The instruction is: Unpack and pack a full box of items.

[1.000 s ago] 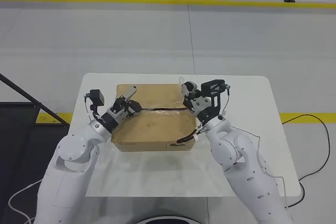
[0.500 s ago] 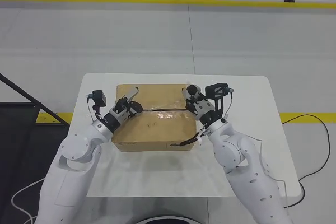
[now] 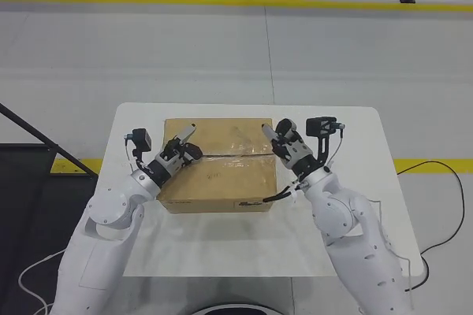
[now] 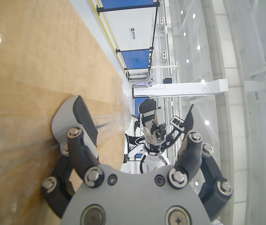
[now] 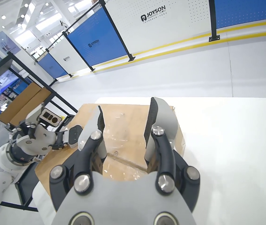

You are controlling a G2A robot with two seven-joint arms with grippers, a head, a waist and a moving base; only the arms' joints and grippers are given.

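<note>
A brown cardboard box (image 3: 217,169) sits on the white table (image 3: 355,157) close to its far edge and somewhat nearer the left edge than the right. Its top flaps lie shut, and a strip of clear tape (image 3: 229,155) runs along the seam between them. The left gripper (image 3: 188,140) is at the left end of that seam with its fingers spread wide. In the left wrist view one dark pad (image 4: 84,115) of this gripper (image 4: 134,105) lies low over the box top (image 4: 29,59) beside crinkled tape, while the other finger stands out past the box edge; whether the pad touches the cardboard cannot be told. The right gripper (image 3: 277,135) is at the right end of the seam, also spread. In its own wrist view its fingertips (image 5: 125,105) stand beyond the taped seam (image 5: 121,141), above the box (image 5: 123,122). Neither gripper holds anything.
</note>
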